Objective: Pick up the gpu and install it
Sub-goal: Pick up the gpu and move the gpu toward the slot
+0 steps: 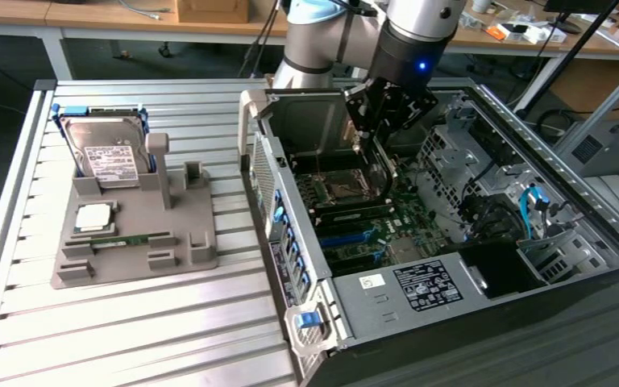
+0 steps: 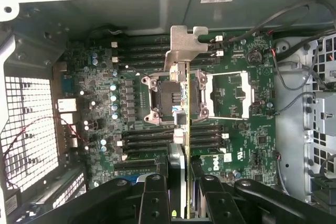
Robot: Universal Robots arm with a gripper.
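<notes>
Holding gpu (image 2: pixel 186 51) edge-on | tool (image 2: pixel 184 184) clenched on it | above motherboard (image 2: pixel 236 93) | case label (image 1: pixel 428 284) unreadable

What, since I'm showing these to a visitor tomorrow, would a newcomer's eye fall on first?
The open computer case sits at the exterior view's right, with the arm's gripper hanging inside it. The gripper is shut on a thin card with a silver bracket, held edge-on above the motherboard. At the exterior view's left, a grey tray holds a hard drive standing on edge.
</notes>
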